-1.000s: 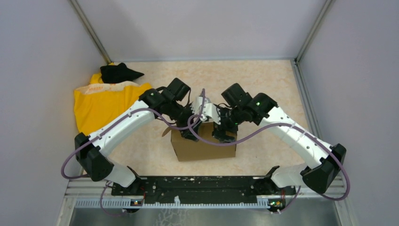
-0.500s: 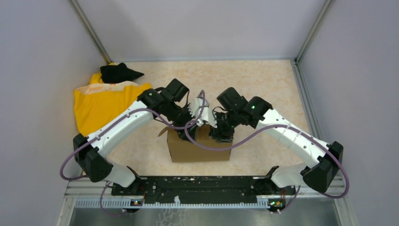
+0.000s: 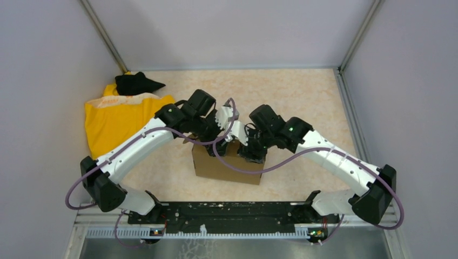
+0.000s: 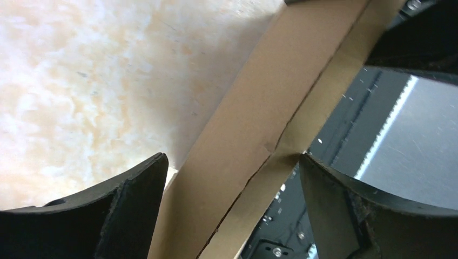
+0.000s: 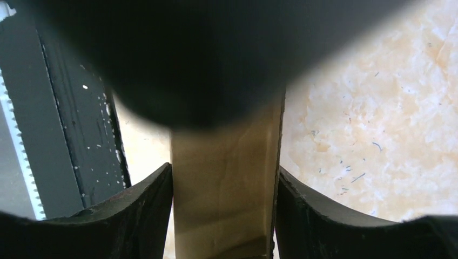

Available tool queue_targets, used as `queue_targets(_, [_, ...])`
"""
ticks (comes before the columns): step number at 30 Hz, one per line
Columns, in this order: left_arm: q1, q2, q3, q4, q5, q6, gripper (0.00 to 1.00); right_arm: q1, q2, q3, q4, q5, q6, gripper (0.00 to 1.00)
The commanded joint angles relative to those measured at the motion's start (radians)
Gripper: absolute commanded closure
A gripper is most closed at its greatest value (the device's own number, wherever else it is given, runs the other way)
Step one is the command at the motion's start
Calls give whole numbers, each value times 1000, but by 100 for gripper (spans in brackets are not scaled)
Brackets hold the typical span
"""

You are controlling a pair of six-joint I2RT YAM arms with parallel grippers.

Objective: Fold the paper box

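The paper box stood on the table near the middle of its near half, just beyond the black rail that carried the two arm bases. It was turned slightly askew, with one plain brown face toward the bases. Both arms bent inward and met above the box's far side, their wrists close together. From the left wrist, the left claw had its jaws set wide apart and straddling a slanted cardboard wall with a folded edge. A thin strip of light showed between that wall and the finger on the left of that view, while the other finger's tip sat right at the cardboard's edge. Whether it pressed there could not be told. From the right wrist, the right claw was clamped on an upright panel of the box, which filled the whole gap between the two dark fingers. The upper part of that view was blocked by something dark and blurred. A yellow cloth lay well apart at the table's left side, with a black cloth bunched at its far end.
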Motion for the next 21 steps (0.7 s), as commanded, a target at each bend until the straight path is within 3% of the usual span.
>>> queue_targets(1, [-23,-64,6,210,-68,-8,1,9,49,-28,-10,44,132,58])
queue_targets(14, [25,-166,-20,284,-125,-56,1,5,72,-1,-30,95,143,60])
queue_targets(21, [62,-263,-23,339,-82,-87,1,1,58,24,-41,145,149,60])
